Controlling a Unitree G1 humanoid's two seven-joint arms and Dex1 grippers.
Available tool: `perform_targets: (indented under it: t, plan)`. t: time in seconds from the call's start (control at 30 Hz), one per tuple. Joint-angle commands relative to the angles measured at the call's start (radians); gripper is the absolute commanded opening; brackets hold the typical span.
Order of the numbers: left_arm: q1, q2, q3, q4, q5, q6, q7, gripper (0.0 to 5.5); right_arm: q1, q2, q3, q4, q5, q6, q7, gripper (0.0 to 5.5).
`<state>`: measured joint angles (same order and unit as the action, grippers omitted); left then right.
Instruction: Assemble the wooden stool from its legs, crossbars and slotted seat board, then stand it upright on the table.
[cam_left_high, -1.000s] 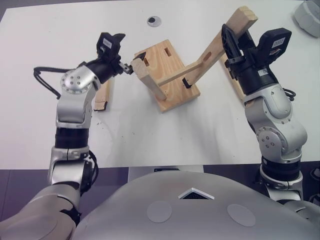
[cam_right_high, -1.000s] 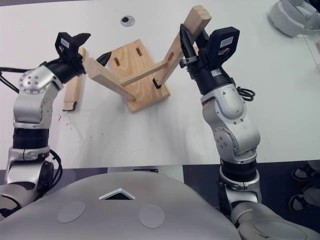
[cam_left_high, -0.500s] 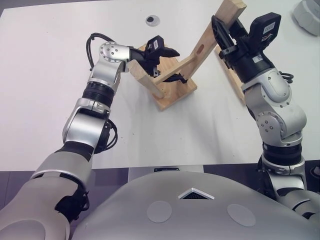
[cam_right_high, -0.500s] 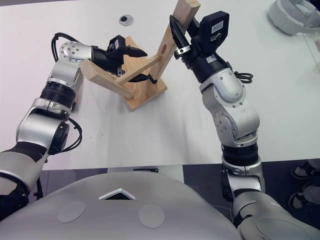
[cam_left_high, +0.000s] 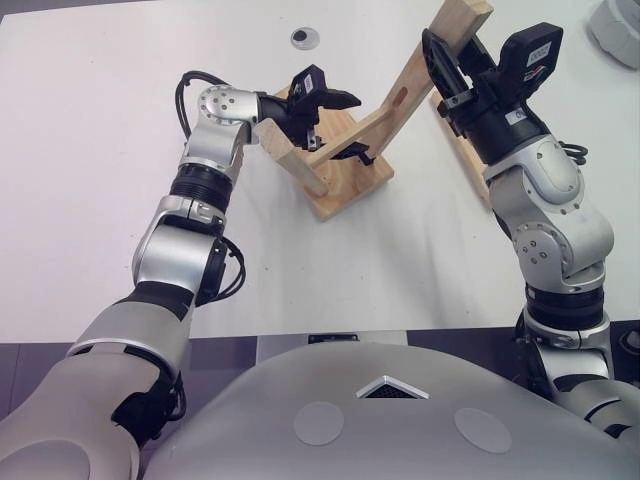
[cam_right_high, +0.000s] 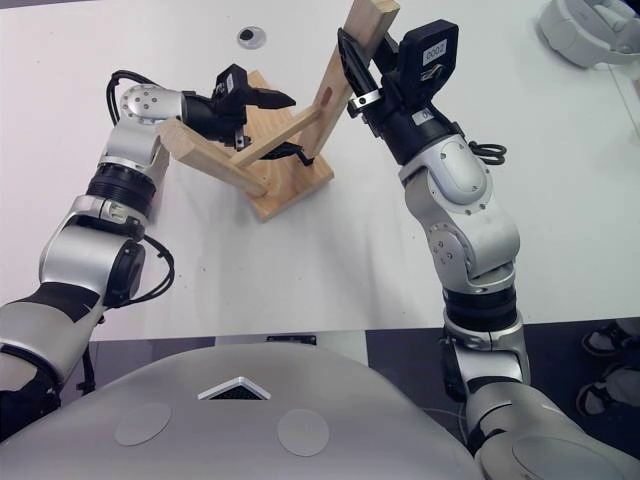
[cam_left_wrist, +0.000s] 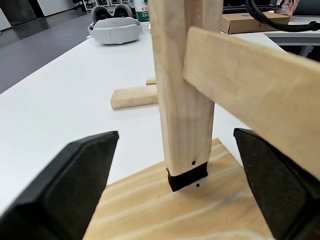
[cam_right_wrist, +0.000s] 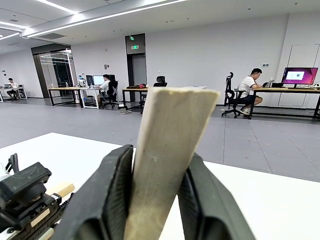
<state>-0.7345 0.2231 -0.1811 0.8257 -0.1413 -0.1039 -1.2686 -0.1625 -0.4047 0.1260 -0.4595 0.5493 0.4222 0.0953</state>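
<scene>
My right tool (cam_left_high: 455, 70) is clamped on the upper end of a tilted leg (cam_left_high: 410, 92). That leg slopes down from the tool to the seat board (cam_left_high: 355, 185), which lies flat on the bench (cam_left_high: 80, 150). My left tool (cam_left_high: 332, 115) hangs just above the board with its fingers spread wide, gripping nothing. In its wrist view the leg's black-tipped lower end stands on the board ahead of the fingers and between them. A crossbar (cam_right_high: 280, 140) runs from the held leg, over one finger of the left tool, to a second leg (cam_right_high: 215, 160) leaning at the board's edge. Done so far, by my judgement, is one side frame of two legs and a crossbar. I cannot tell whether either leg is seated in a slot. A spare piece (cam_left_high: 462, 150) lies on the bench below my right tool. Left to do are the remaining legs and crossbars, joining them to the board, and setting the stool upright.
</scene>
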Motion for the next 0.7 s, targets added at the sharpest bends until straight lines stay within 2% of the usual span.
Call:
perform_targets:
  t: [0.03,0.4,0.7]
  plan:
    - [-0.112,-0.021,0.050,-0.008,-0.030,-0.056,0.019,4.24,0.133,-0.095,0.121,0.127,-0.139,0.202,0.015,1.21]
    - [-0.160,-0.096,0.085,0.054,-0.035,-0.089,0.056,4.24,0.143,-0.102,0.123,0.169,-0.120,0.186,0.059,1.21]
    - [-0.209,-0.100,0.110,0.124,-0.017,-0.150,0.059,4.24,0.153,-0.095,0.136,0.167,-0.121,0.184,0.065,1.23]
